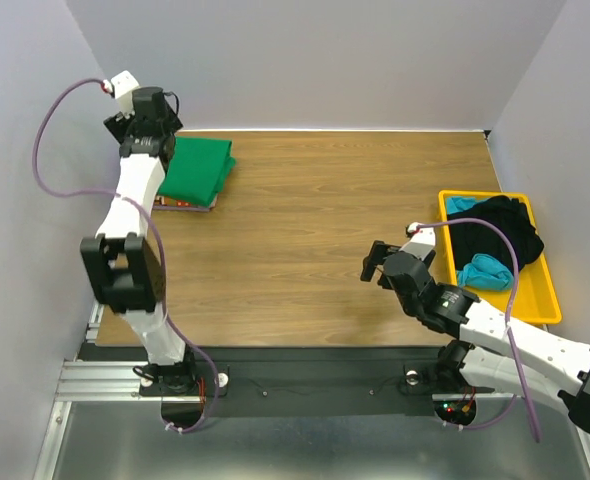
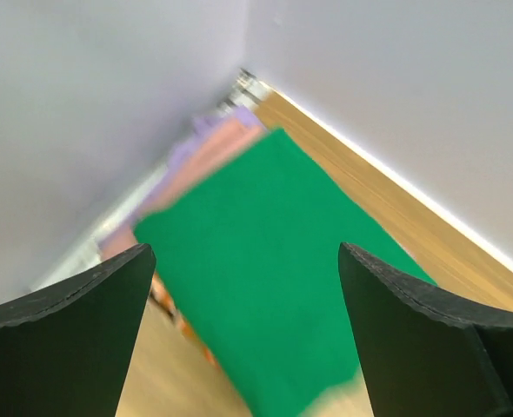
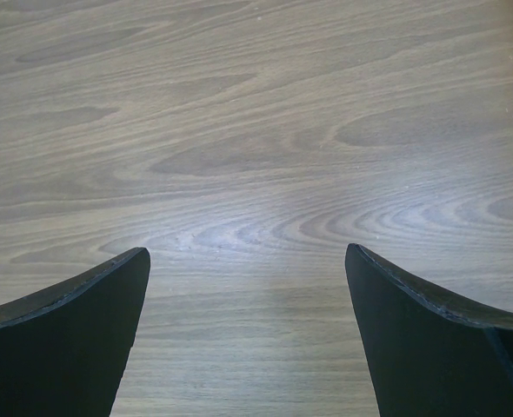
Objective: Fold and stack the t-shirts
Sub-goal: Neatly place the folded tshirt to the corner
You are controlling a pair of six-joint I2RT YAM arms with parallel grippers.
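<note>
Table (image 1: 315, 230): wood-grain top, walls along the far edge and both sides.
Far left corner: folded stack, green t-shirt (image 1: 197, 170) on top, pink t-shirt (image 2: 206, 148) edge showing beneath.
Right edge: yellow tray (image 1: 548, 287) holding dark and teal cloth.

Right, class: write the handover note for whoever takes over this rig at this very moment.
Left gripper: open, empty, above the folded green t-shirt, which tops the stack in the far left corner; a pink layer shows beneath.
Right gripper: open, empty, over bare table.
Done: green t-shirt folded and stacked.
To do: black garment and teal garment lie crumpled in the yellow tray; likely fold and stack them.
</note>
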